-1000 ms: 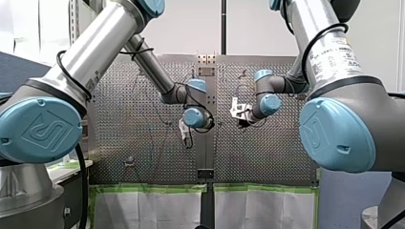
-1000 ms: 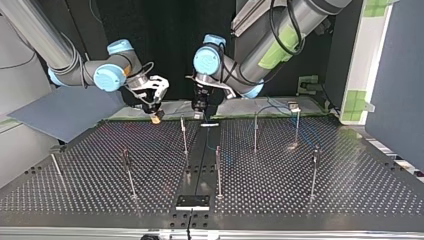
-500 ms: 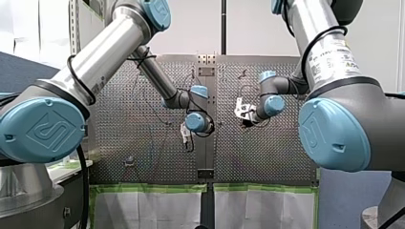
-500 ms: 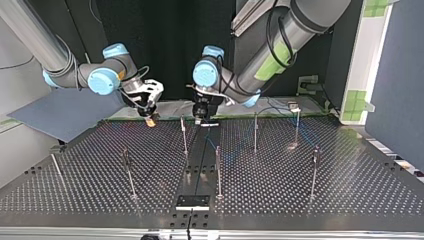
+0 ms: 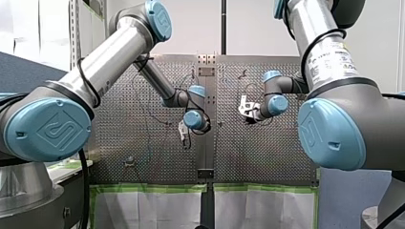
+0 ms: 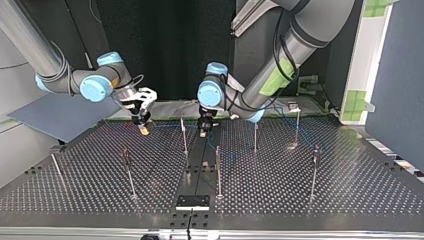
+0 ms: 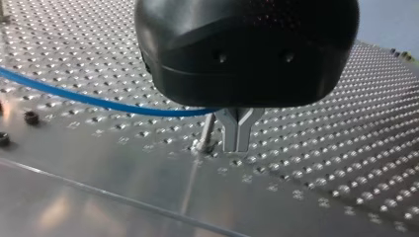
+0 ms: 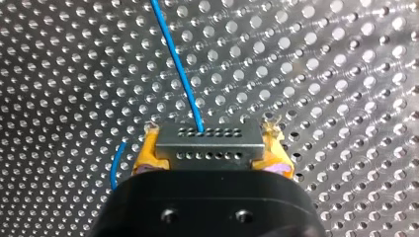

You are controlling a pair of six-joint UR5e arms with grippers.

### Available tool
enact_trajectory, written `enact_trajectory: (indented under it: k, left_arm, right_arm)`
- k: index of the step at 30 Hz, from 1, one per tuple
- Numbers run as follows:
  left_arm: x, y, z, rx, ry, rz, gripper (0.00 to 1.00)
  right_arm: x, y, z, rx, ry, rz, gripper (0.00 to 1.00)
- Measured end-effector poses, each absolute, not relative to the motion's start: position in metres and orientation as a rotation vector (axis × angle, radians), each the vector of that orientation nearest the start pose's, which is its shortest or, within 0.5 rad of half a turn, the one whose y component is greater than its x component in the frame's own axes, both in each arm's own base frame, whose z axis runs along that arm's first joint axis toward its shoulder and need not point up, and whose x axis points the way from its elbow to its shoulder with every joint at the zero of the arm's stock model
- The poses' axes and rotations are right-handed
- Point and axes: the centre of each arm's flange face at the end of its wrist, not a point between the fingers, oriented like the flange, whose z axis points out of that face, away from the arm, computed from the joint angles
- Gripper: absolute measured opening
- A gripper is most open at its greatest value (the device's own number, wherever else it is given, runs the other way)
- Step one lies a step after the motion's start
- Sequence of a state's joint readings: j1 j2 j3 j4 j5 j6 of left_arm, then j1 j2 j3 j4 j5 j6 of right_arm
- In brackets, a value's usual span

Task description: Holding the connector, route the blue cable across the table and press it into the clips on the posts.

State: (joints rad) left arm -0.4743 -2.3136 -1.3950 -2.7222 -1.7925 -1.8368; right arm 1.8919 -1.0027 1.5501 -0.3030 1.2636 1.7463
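Connector, a grey block with two rows of small holes, sits clamped between the yellow pads of my right gripper, the blue cable running from it over the perforated table. My left gripper points down beside a post, metal fingers together, the cable running up to them. The top view alone shows the other posts standing across the table.

The perforated metal bench carries thin upright posts spread across it. A smooth strip runs down its middle, bearing a small black plate. Blue cable crosses it.
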Motion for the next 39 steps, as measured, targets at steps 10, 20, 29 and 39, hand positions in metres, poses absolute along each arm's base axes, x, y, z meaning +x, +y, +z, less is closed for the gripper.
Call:
enact_trajectory:
  k: [10, 20, 29, 39]
  left_arm:
    - [0.581, -0.425, 0.175, 0.026, 1.733, -0.306, 0.95]
    - [0.561, -0.433, 0.17, 0.045, 1.814, -0.267, 1.0]
    - [0.543, -0.444, 0.172, 0.053, 1.839, -0.23, 1.0]
    - [0.507, -0.454, 0.198, 0.079, 1.828, -0.218, 1.0]
  right_arm:
    - [0.348, -0.558, 0.196, -2.369, 1.598, -2.142, 0.0]
    - [0.343, -0.562, 0.196, -2.386, 1.586, -2.156, 0.0]
    - [0.342, -0.563, 0.195, -2.406, 1.572, -2.155, 0.0]
    - [0.342, -0.563, 0.194, -2.416, 1.568, -2.152, 0.0]
